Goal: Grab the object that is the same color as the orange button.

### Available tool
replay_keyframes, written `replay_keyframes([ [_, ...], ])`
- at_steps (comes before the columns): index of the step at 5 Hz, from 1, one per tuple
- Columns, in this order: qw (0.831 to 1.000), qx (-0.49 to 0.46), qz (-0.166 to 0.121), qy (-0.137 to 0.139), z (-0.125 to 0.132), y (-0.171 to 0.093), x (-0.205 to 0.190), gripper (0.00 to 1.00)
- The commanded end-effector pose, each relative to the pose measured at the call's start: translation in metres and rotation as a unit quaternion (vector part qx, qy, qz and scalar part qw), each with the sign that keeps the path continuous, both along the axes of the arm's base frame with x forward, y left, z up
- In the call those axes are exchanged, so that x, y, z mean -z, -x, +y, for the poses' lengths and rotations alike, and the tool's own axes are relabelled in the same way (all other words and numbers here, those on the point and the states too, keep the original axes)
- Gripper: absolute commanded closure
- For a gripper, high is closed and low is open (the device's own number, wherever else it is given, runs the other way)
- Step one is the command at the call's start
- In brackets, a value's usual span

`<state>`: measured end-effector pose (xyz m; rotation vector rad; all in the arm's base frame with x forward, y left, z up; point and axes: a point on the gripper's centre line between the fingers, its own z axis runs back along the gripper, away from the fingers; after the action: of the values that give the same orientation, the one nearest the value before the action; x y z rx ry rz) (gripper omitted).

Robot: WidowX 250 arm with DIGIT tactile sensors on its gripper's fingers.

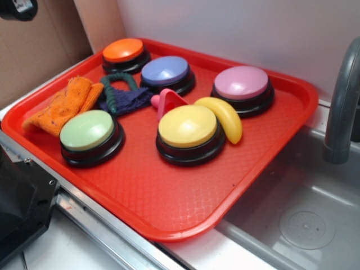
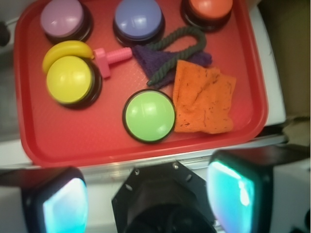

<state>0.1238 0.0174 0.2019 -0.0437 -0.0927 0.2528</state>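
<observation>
The object, a fuzzy orange cloth (image 1: 62,104) (image 2: 204,99), lies rumpled at the tray's left edge beside the green button (image 1: 87,130) (image 2: 148,115). The orange button (image 1: 124,52) (image 2: 210,7) stands at the tray's far left corner, behind the cloth. In the wrist view my gripper (image 2: 148,194) hangs high above the near side of the tray. Its fingers (image 2: 65,206) are spread wide, open, with nothing between them. The cloth sits ahead of the gripper and slightly to the right in that view.
The red tray (image 1: 169,225) also holds a purple cloth with green cord (image 1: 121,95) touching the orange cloth, a pink toy (image 1: 167,101), a banana (image 1: 225,115), and yellow (image 1: 187,126), blue (image 1: 166,70) and pink (image 1: 242,83) buttons. A sink (image 1: 304,219) and faucet (image 1: 340,112) lie to the right.
</observation>
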Motion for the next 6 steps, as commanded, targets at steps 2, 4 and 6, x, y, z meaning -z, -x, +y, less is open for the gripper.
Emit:
replay_keyframes([
  [2,0.977,-0.212,0.008,-0.028,0.072,-0.009,0.084,0.00],
  [4,0.957,-0.288,-0.011,-0.032,0.090,-0.014,0.135,0.00],
  [6,0.943,-0.331,-0.016,-0.021,0.098,-0.014,0.166,0.00],
])
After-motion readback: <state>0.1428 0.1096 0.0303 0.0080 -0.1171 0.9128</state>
